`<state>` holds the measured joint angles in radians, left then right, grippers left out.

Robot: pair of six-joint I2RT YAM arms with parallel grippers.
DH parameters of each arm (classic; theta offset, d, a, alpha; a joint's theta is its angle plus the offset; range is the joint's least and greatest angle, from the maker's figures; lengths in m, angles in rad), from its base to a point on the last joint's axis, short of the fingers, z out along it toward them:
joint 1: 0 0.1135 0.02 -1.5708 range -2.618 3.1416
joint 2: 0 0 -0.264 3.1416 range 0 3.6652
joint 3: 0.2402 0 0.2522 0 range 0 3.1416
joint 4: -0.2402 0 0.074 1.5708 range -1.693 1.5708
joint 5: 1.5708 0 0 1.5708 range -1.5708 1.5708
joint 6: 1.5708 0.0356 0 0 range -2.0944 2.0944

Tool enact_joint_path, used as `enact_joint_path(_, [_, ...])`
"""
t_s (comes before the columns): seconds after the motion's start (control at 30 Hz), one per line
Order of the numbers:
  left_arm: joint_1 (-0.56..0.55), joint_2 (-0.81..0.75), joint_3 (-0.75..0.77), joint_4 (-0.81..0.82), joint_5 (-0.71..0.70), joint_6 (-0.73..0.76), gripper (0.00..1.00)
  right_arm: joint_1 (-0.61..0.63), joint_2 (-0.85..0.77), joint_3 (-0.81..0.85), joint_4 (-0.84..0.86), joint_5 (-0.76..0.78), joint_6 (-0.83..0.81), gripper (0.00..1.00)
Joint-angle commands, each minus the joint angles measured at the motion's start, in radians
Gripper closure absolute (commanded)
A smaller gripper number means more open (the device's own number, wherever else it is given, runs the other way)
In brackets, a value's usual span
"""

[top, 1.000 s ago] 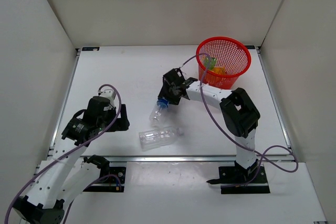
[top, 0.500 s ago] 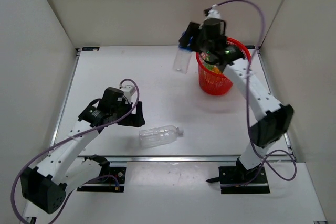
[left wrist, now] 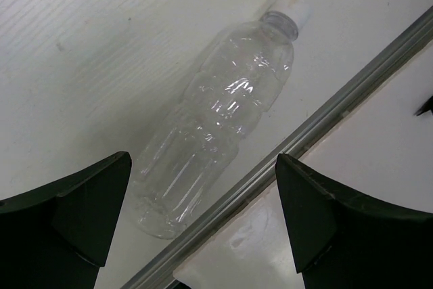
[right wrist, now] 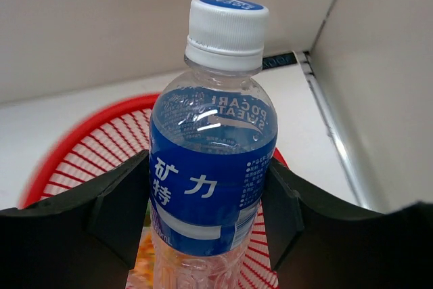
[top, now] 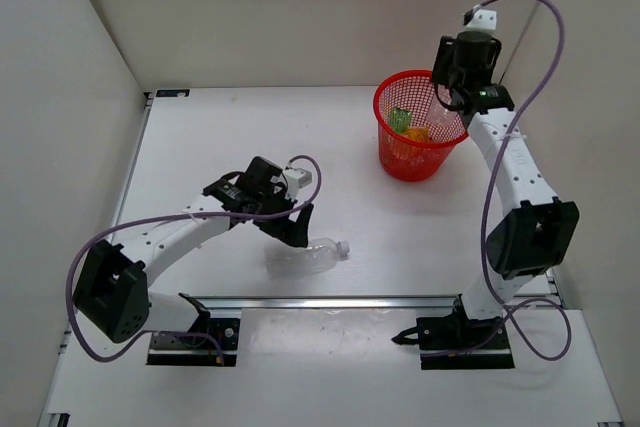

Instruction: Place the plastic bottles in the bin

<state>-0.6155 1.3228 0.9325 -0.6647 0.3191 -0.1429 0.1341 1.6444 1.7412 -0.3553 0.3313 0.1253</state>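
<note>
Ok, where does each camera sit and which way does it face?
Top external: above, behind the arms, looking down at the table; both arms show.
Left wrist: on the left arm, facing down at the plain clear bottle; open left gripper shows.
Right wrist: on the right arm, facing the red bin; right gripper shows, holding the blue-label bottle.
Shared with top: plain clear bottle, red bin.

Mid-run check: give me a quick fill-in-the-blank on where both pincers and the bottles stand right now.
1. The right pincer is shut on a white-capped bottle whose label is ____.
2. It holds that bottle over the ____ bin.
3. The left pincer is ____, poised over the clear bottle.
4. The clear bottle lies on its ____ on the table.

Missing words: blue; red; open; side.
</note>
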Motion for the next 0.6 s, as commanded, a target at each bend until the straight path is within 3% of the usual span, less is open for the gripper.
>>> enact_joint_path(0.0, [-0.046,0.018,0.043,0.025,0.043,0.081,0.01,0.022,0.035,-0.037,0.075,0.122,-0.156,0.62])
enact_joint_path(0.17, [-0.082,0.088,0.066,-0.001,0.025,0.114,0.01,0.062,0.069,-0.074,0.094,0.235,-0.256,0.44])
enact_joint_path(0.3, [-0.101,0.121,0.081,0.019,0.078,0.124,0.01,0.076,0.055,-0.111,0.096,0.241,-0.270,0.03])
enact_joint_path(0.4, [-0.130,0.131,0.084,-0.002,0.069,0.143,0.01,0.079,0.017,-0.094,0.067,0.190,-0.239,0.01])
enact_joint_path(0.57, [-0.161,0.171,0.068,-0.022,0.066,0.181,0.01,0.003,-0.063,0.007,-0.099,-0.091,-0.071,0.00])
